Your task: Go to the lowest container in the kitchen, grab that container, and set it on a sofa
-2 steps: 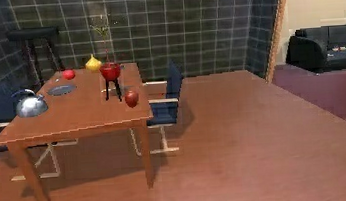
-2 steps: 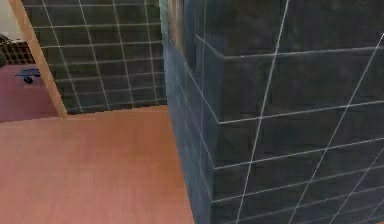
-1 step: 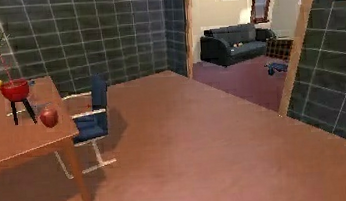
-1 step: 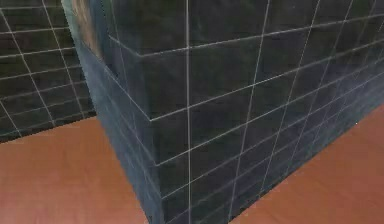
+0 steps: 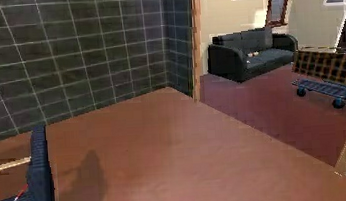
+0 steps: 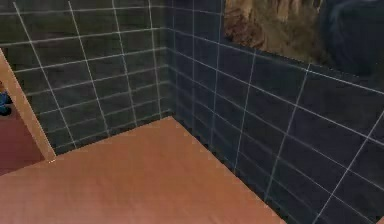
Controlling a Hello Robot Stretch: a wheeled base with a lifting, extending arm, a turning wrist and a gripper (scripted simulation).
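Can't tell what the gripper is doing or whether it's got anything, so starting from the ground around the robot: in the arm side view the wood floor (image 6: 140, 175) runs up into a corner where two dark tiled walls (image 6: 215, 100) meet, with a painting (image 6: 270, 25) high on the right-hand wall and a wooden door frame (image 6: 25, 105) slanting down the left edge. Looking ahead, the same reddish floor (image 5: 183, 138) lies bare through the middle, a blue chair (image 5: 35, 175) sits at the bottom left corner, and the tiled wall ends at a wooden doorway post (image 5: 196, 42). Past that post, the next room has a dark sofa (image 5: 248, 52) against its far wall and a wheeled wire cart (image 5: 328, 77) near the right edge, well apart from it. Where the container is, I can't tell.
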